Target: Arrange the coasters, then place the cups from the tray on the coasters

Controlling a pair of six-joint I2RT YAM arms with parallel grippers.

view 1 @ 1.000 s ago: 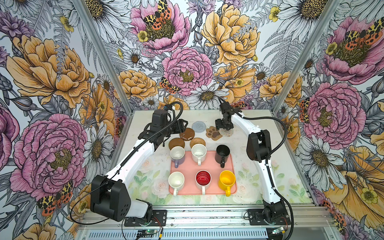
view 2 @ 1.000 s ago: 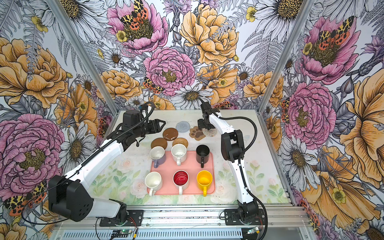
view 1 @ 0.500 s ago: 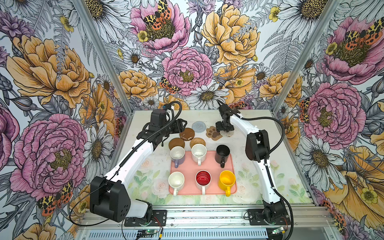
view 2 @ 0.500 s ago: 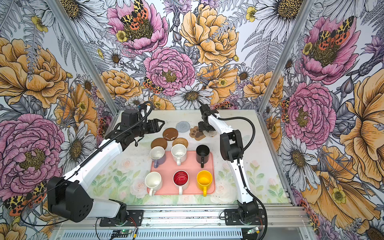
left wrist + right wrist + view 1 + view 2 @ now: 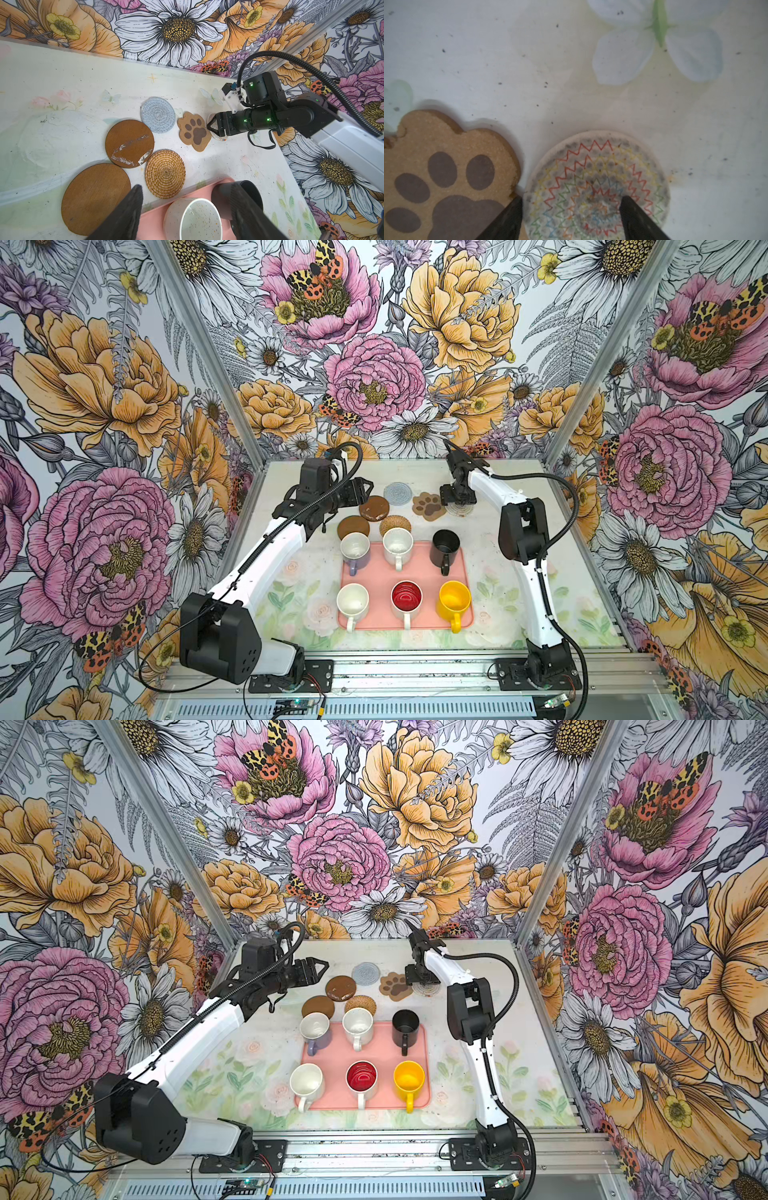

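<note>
The tray [image 5: 422,572] holds all six cups. Back row: lavender mug [image 5: 354,549], speckled mug [image 5: 397,545], black mug [image 5: 445,545]. Front row: plain white mug [image 5: 352,601], red-lined mug [image 5: 406,598], yellow mug [image 5: 454,599].

Behind it (all flat on the table [image 5: 519,531]), the left gripper [image 5: 322,968] hovers open and empty. Beside it lie the plain brown disc [image 5: 353,526], scuffed brown disc [image 5: 374,508], rattan coaster [image 5: 395,524], grey-blue coaster [image 5: 397,493], paw coaster [image 5: 428,506] and pale woven coaster [image 5: 462,511]. The right gripper [image 5: 571,197] stands low over that last coaster, jaws apart, gripping nothing.

Left arm [image 5: 266,560] and right arm [image 5: 537,597]: white links, black joints, ribbed black cables [image 5: 540,476]. The right pincer [image 5: 212,125] is black, with green lights [image 5: 245,120] behind it.
</note>
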